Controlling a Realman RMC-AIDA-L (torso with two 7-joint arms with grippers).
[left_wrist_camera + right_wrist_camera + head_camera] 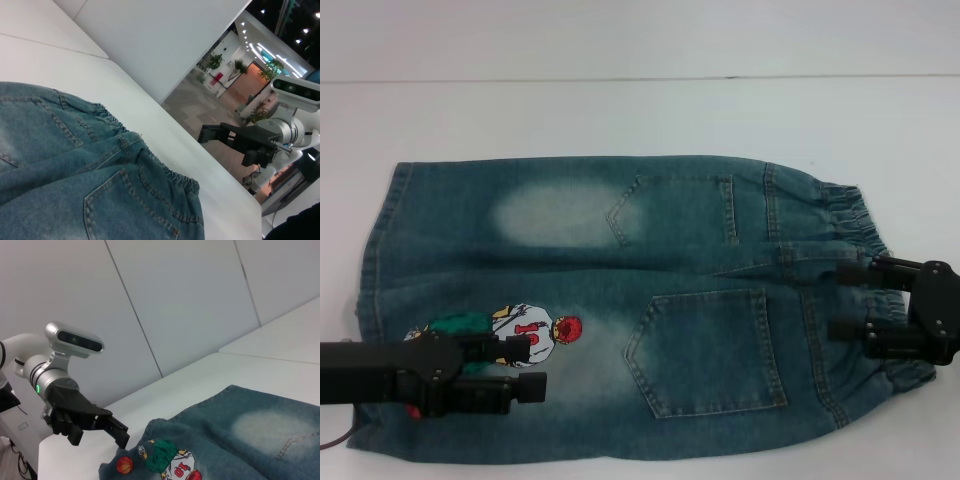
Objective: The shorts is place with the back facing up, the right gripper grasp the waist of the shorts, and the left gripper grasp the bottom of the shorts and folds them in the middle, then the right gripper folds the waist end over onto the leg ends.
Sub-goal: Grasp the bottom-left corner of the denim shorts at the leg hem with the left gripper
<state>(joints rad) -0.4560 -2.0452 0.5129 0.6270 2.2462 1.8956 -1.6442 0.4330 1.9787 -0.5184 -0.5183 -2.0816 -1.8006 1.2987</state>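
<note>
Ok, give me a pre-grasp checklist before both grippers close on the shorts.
1. Shorts flat on the table, back pockets up: ok.
2. Right gripper at the elastic waist, fingers open: ok.
3. Left gripper over the leg hems near the cartoon print, fingers open: ok.
4. Fabric between the right gripper's fingers: cannot tell.
5. Left gripper low enough to catch the hem: cannot tell.

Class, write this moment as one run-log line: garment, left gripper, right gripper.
shorts: flat, pockets up, unfolded | left gripper: open, over printed leg end | right gripper: open, at waistband
</note>
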